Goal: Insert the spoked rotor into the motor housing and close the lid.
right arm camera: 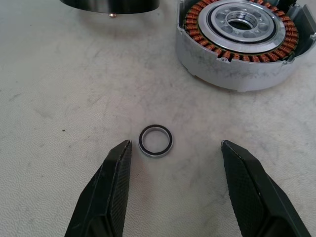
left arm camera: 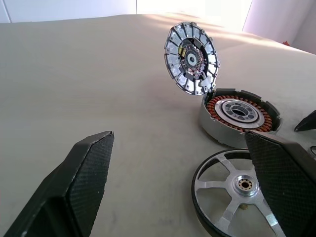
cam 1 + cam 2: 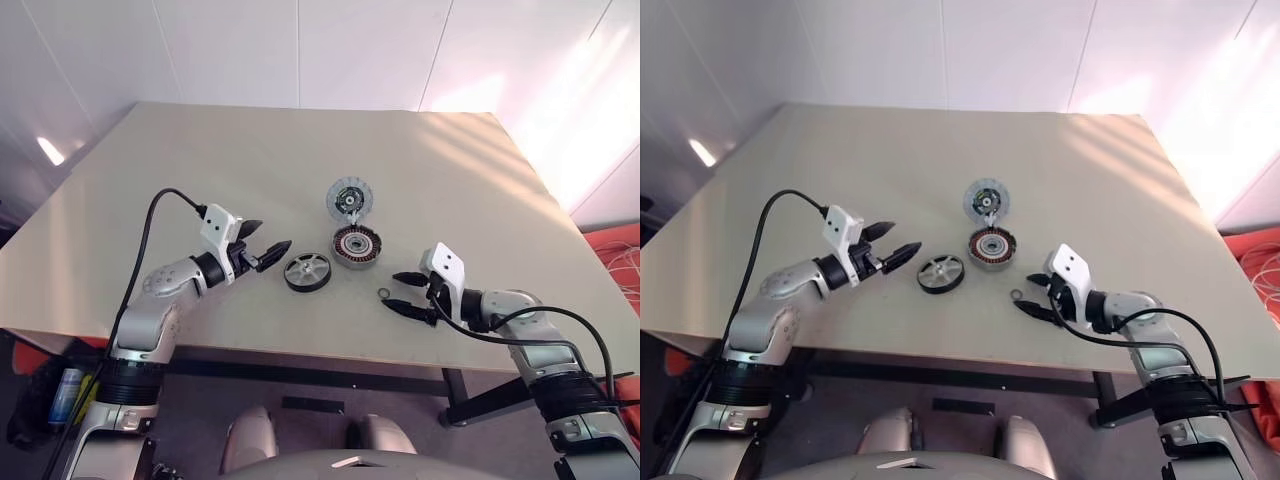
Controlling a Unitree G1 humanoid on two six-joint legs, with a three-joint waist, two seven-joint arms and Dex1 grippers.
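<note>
The spoked rotor [image 3: 307, 272], black-rimmed with silver spokes, lies flat on the table. Just right of it and a little farther back sits the motor housing [image 3: 357, 246], its copper windings showing. The lid [image 3: 349, 198] stands tilted up from the housing's far edge, with its inner face and green-yellow marks visible [image 2: 191, 58]. My left gripper [image 3: 272, 236] hovers open just left of the rotor [image 2: 237, 192], nothing between its fingers. My right gripper [image 1: 176, 148] is open low over the table, right of the housing [image 1: 242, 39], and holds nothing.
A tiny metal ring [image 1: 155, 140] lies on the table just ahead of the right gripper's fingertips. The beige table [image 3: 200, 160] has wide bare room at the back and left. Its front edge runs close under both arms.
</note>
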